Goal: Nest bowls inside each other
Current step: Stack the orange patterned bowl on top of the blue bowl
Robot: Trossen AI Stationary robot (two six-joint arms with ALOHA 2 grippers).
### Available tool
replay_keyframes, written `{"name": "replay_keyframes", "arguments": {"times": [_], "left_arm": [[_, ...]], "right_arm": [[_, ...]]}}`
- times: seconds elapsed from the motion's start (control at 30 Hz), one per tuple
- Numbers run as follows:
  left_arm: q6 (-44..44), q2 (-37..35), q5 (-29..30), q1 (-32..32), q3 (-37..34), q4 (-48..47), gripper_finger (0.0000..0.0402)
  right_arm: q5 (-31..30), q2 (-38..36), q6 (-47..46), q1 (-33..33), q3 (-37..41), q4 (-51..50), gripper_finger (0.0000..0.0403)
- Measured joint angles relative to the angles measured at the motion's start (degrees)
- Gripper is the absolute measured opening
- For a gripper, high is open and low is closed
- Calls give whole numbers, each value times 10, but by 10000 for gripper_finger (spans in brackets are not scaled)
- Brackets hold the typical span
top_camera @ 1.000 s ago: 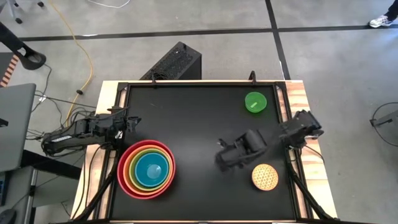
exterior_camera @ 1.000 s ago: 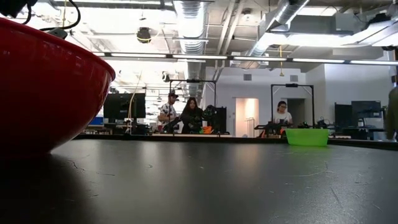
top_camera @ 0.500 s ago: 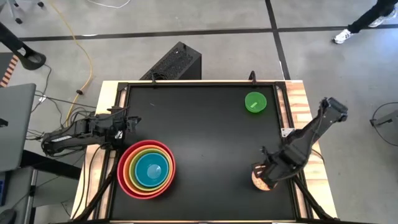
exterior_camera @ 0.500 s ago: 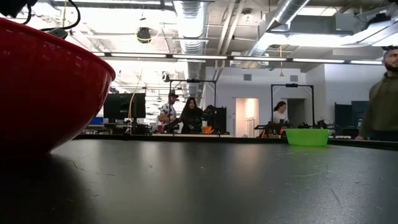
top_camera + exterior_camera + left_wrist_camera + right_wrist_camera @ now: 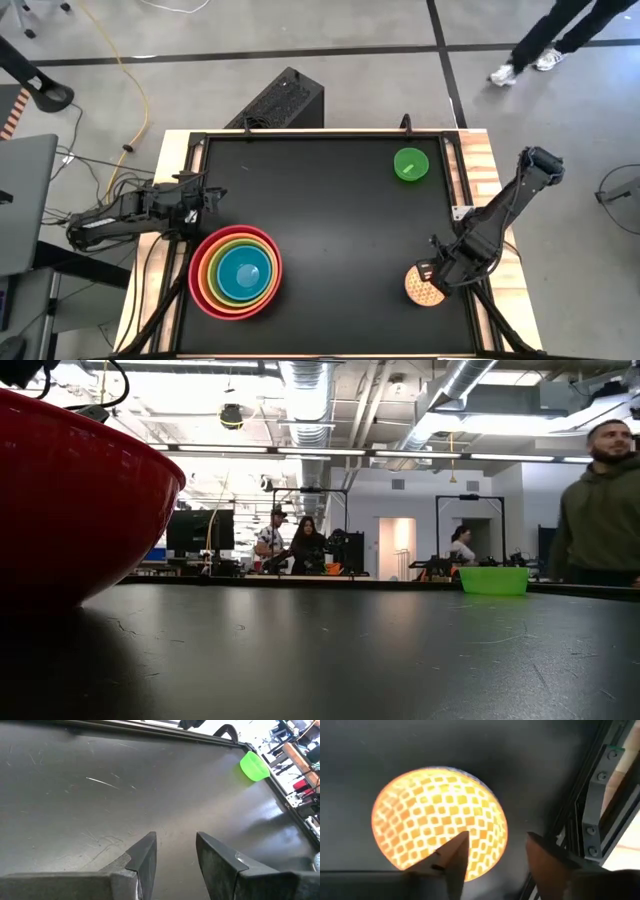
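Four bowls sit nested at the near left: red [image 5: 200, 290] outermost, then orange, lime green and blue [image 5: 245, 272]. The red bowl [image 5: 70, 500] fills the low view's left. The small bright green bowl [image 5: 410, 164] [image 5: 254, 766] stands alone at the far right. The speckled yellow bowl [image 5: 418, 288] [image 5: 437, 822] rests on the table at the near right. My right gripper [image 5: 440, 274] [image 5: 495, 855] points down over its right edge, open, one finger over the bowl and one past its rim; I see no touch. My left gripper [image 5: 207, 198] [image 5: 175, 852] waits open at the left edge.
The table's raised frame [image 5: 600, 815] runs close beside the right gripper. A dark box [image 5: 280, 100] lies on the floor beyond the far edge. A person walks past the far right [image 5: 545, 40] [image 5: 600, 500]; others sit in the room behind.
My right gripper has gone from the table's middle toward the near right corner and come down over the yellow bowl, its wrist turning until the fingers point down. The bowls have not moved. A person has walked into view beyond the table's far right.
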State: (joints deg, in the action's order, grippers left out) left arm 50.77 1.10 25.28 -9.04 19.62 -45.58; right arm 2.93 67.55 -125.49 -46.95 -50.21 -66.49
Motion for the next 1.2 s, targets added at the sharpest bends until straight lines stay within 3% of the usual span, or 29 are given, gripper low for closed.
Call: {"name": "replay_keyframes", "arguments": {"times": [0.13,0.33,0.5,0.7,0.77,1.0,1.2], "left_arm": [[0,0,0,0,0,0,128],[0,0,1,0,0,0,128],[0,0,10,0,0,0,128],[5,0,9,0,0,0,128],[5,0,9,0,0,0,128],[2,0,10,0,0,0,128],[1,0,10,0,0,0,128]], "right_arm": [[6,0,12,-11,32,39,240],[7,0,15,-26,96,132,232],[7,0,15,-25,135,177,182],[3,0,44,-26,141,188,46],[4,-4,45,-26,140,192,18],[-5,-26,38,-7,111,174,12],[-36,-25,79,42,16,117,8]]}}
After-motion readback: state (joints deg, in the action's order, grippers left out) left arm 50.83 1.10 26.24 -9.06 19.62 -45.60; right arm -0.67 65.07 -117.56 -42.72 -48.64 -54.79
